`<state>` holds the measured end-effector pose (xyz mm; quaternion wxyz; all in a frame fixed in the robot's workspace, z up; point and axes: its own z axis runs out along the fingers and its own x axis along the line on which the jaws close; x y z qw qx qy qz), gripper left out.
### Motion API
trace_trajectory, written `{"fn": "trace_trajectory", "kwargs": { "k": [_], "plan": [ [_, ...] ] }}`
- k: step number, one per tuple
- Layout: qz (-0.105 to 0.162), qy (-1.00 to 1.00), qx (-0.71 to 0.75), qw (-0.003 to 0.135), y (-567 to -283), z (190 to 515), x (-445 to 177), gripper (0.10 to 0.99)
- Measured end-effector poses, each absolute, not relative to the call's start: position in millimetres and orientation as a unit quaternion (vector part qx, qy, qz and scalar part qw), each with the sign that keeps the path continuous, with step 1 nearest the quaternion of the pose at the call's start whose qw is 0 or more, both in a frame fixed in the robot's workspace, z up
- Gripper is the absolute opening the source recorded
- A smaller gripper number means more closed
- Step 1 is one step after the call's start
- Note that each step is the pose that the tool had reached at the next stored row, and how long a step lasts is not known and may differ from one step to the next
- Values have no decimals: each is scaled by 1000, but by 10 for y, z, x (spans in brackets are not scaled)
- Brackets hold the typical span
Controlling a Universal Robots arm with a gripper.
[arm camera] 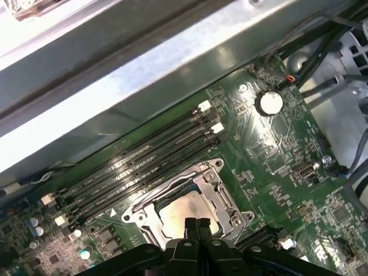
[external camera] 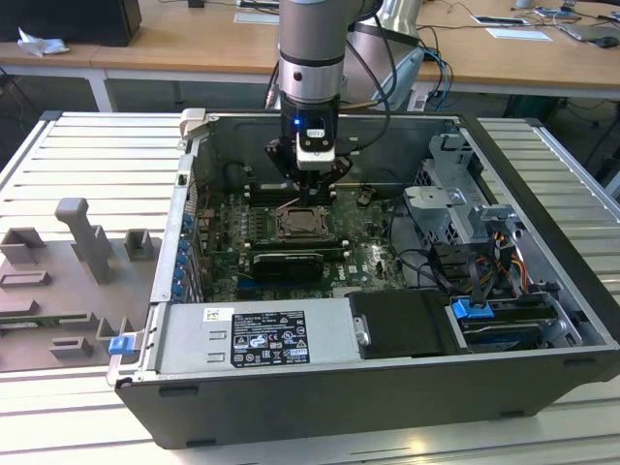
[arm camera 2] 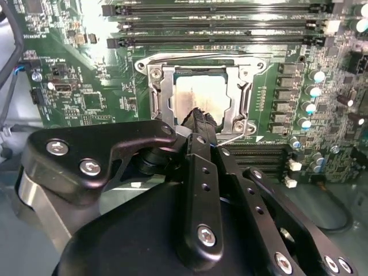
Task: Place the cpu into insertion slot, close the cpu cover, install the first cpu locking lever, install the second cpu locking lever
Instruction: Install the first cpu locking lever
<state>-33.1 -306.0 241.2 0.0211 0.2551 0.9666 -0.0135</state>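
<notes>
The cpu (arm camera 2: 201, 92) lies flat in the insertion slot (external camera: 303, 223), its pale metal face showing in both wrist views (arm camera: 178, 214). The silver cpu cover (arm camera 2: 165, 95) lies down around it, framing the chip through its window. A thin wire locking lever (arm camera 2: 201, 55) runs along the socket edge beside the memory slots, and another thin wire (arm camera 2: 237, 138) shows by the fingertips. My gripper (arm camera 2: 202, 116) hangs just over the socket's edge, its black fingers (arm camera: 191, 225) pressed together with nothing between them. In the exterior view the gripper (external camera: 310, 199) is straight above the socket.
Long black memory slots (arm camera 2: 213, 26) flank the socket. A black expansion card (external camera: 286, 263) lies nearer the camera than the socket, with the power supply (external camera: 252, 334) in front. The drive cage and cables (external camera: 455, 208) fill the exterior view's right. The chassis wall (arm camera: 115, 75) is close behind.
</notes>
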Motion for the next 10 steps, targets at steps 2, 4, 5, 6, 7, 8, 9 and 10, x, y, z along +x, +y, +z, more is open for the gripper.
{"fn": "trace_trajectory", "kwargs": {
  "k": [2,4,5,6,7,8,9,10],
  "plan": [
    [-13,970,244,22,-3060,2410,-330,106],
    [-12,976,216,22,-3061,2406,-331,106],
    [-7,979,204,21,-3061,2405,-331,106],
    [-1,980,200,20,-3060,2403,-331,106],
    [5,981,195,19,-3061,2404,-331,106],
    [7,982,190,18,-3060,2403,-331,106],
    [7,983,183,18,-3060,2403,-332,106],
    [7,984,179,18,-3060,2403,-334,106]
  ]
}}
